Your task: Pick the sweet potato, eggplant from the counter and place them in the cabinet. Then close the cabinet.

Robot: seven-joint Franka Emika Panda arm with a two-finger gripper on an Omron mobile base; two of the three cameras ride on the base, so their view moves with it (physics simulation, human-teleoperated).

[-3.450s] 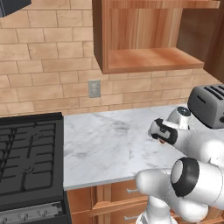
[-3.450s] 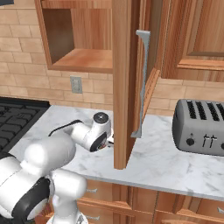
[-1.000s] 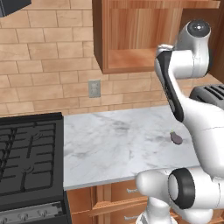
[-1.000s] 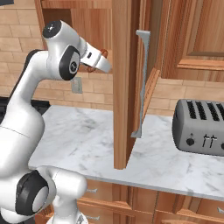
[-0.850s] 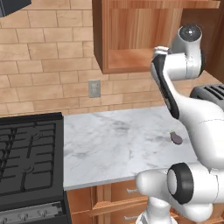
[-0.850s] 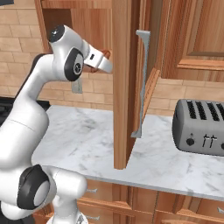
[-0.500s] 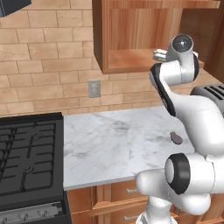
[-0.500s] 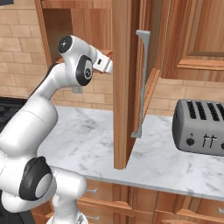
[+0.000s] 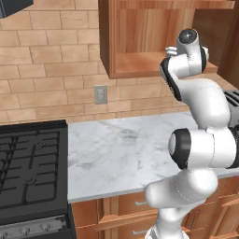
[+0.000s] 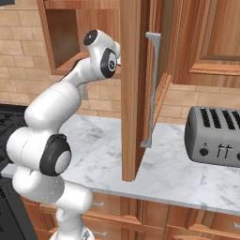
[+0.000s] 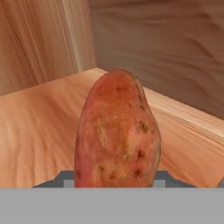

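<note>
Hand grips the sweet potato point(image 11: 117, 131) over the cabinet point(image 11: 39, 118) shelf; right base view adds a toaster point(image 10: 213, 137).

This is a home kitchen. A white marble worktop point(image 9: 126, 149) with grey veins runs along a tan brick wall point(image 9: 51, 70) and sits over light wooden drawers point(image 9: 126, 212). A black gas stove point(image 9: 28, 168) with iron grates stands at one end of it, and a silver four-slot toaster point(image 10: 213, 136) at the other. A wall socket point(image 9: 100, 94) is set in the bricks. Above hang reddish-brown wooden cabinets point(image 9: 140, 42), one with its panelled door point(image 10: 136, 84) open and a long metal bar handle point(image 10: 152, 89).
</note>
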